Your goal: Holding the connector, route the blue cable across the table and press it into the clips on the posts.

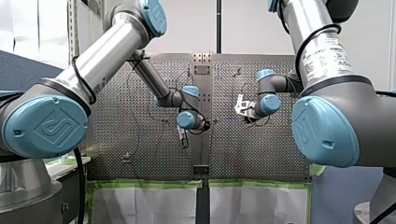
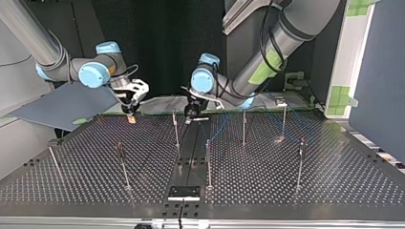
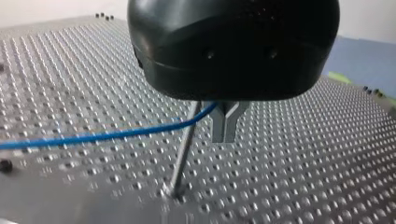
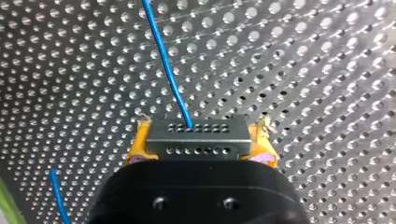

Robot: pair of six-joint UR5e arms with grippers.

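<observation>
Between the yellow pads [image 4: 138, 144] of the robot's right gripper [image 4: 201, 145], the right wrist view alone shows the connector [image 4: 196, 129]. It is a grey block with two rows of small holes, clamped at both ends. The blue cable [image 4: 163, 70] leaves its face and runs ahead over the perforated table [image 4: 327, 70].

Only the left wrist view shows the left gripper [image 3: 226, 126] up close. Its metal fingers [image 3: 219, 123] are closed to a thin slit, and the blue cable meets them at their root, just beside a thin metal post [image 3: 183, 154].

The top view shows both grippers near the table's far edge, well apart. Slim upright posts [image 2: 208, 162] and a flat black plate [image 2: 184, 192] stand nearer the camera, and the blue cable is only a faint line there. Large arm joints [image 1: 44, 126] flank the table in the front view.
</observation>
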